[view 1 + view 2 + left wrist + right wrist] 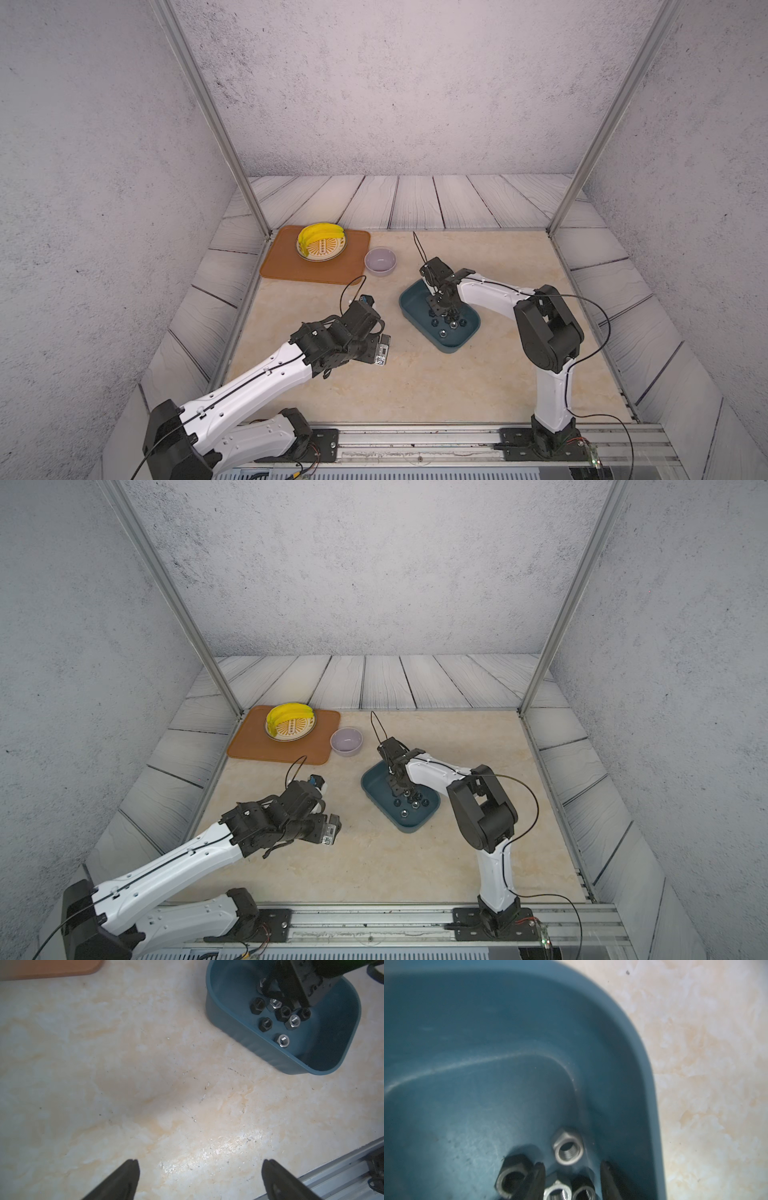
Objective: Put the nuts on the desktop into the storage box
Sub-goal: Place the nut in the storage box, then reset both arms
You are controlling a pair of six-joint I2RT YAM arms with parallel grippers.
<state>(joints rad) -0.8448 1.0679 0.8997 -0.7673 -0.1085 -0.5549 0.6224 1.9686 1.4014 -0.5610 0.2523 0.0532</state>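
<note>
The teal storage box [455, 340] [409, 823] stands on the beige desktop [415, 386], right of centre. Several black and silver nuts [443, 332] [283, 1040] lie on its floor, and every nut I see is inside it. My right gripper [446, 311] [572, 1164] reaches down into the box [488, 1022]. Its jaws are apart, with a silver nut and a black nut loose on the floor between the tips and another silver nut [568, 1150] just beyond. My left gripper [374, 328] [201, 1161] hovers wide open over bare desktop left of the box [239, 1028], holding nothing.
An orange-brown mat [282, 266] at the back left carries a plate [328, 251] of bananas [316, 235]. A small lavender bowl [380, 262] stands between the mat and the box. Metal frame posts [249, 199] rise at the back corners. An aluminium rail [415, 440] runs along the front edge.
</note>
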